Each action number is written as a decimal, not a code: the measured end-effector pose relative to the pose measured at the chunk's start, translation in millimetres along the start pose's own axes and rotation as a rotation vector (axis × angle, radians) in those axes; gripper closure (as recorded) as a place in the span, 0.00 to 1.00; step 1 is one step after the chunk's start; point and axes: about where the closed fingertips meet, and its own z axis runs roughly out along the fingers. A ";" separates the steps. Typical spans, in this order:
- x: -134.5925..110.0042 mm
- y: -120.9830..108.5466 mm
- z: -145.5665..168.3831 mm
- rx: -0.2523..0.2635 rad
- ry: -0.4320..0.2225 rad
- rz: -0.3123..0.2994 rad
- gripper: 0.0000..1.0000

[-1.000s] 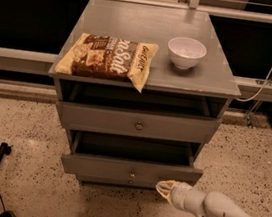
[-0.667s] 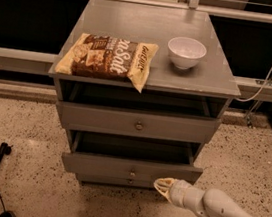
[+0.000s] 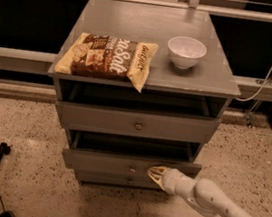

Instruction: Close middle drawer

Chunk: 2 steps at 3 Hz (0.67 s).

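The middle drawer (image 3: pixel 98 161) stood pulled out below the front edge of the bench (image 3: pixel 138 22); its shallow front panel ran left to right, parallel to that edge, with the dark box open behind it and the knob (image 3: pixel 132 169) at the panel's centre.

The gripper (image 3: pixel 155 174) sat low, off the bench's front right corner, on an arm (image 3: pixel 222 211) that slanted in from the lower right; the jaws looked clenched on nothing, making one pale wedge. The tip lay at the panel just right of the knob, seemingly touching the front face, though contact could not be made certain.

The drawer therefore lay straight behind the jaws, toward the bench's rear edge; the push would have to run front to back, square across the drawer's long axis. Because the jaws met the panel right of centre, I judged that a push there might skew the drawer on its runners.

Above it the taller drawer (image 3: pixel 99 118) also stood out; the lowest drawer (image 3: pixel 106 178) sat beneath. A chip bag (image 3: pixel 107 58) overhung the front edge near the front left corner; a bowl (image 3: pixel 186 52) stood near the right edge.
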 end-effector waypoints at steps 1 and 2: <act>-18.3 -23.2 25.4 0.023 -0.035 -0.043 1.00; -28.2 -34.9 34.7 0.033 -0.054 -0.077 1.00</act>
